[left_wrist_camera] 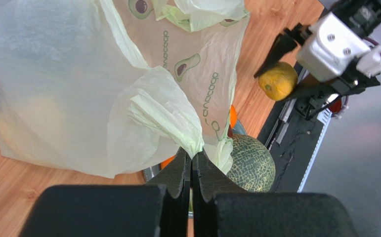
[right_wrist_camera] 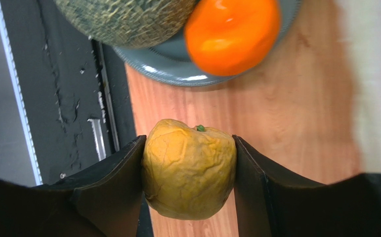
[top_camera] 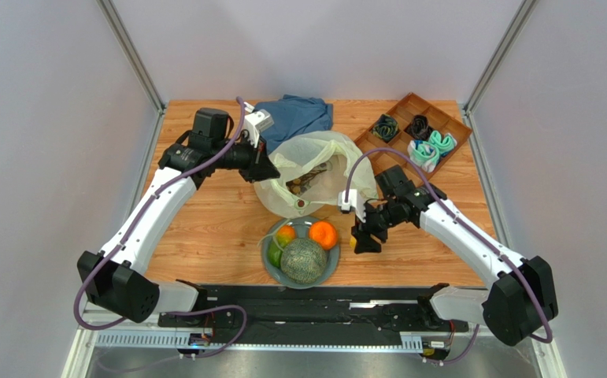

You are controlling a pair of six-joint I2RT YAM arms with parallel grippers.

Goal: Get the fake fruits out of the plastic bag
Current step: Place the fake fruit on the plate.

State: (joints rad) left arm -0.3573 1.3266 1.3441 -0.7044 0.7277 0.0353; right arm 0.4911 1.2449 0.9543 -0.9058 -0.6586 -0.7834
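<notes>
Black fingers of the right gripper clamp a wrinkled yellow fruit between them, one pad on each side, with a small green stem spot showing on it. The fruit hangs over bare wood of the table, just right of a grey-blue plate and close to the table's near edge. It does not touch the wood. On the plate lie a netted green melon at the near side and an orange at the far right, touching the melon. A smaller orange-and-green piece lies at the far left and a green piece at the left rim.

The left gripper has its fingers pressed together on a bunched loop handle of the plastic bag, pinching the thin film at the bag's left side. The bag is translucent pale yellow-green with avocado pictures printed on it. It sits in the middle of the table just beyond the plate, its mouth gaping upward, and small tan and dark pieces show inside it. A blue cloth lies at the far edge, touching the bag's far side. At the far right stands a wooden tray with compartments, holding rolled socks in green-black, black and teal-white.
</notes>
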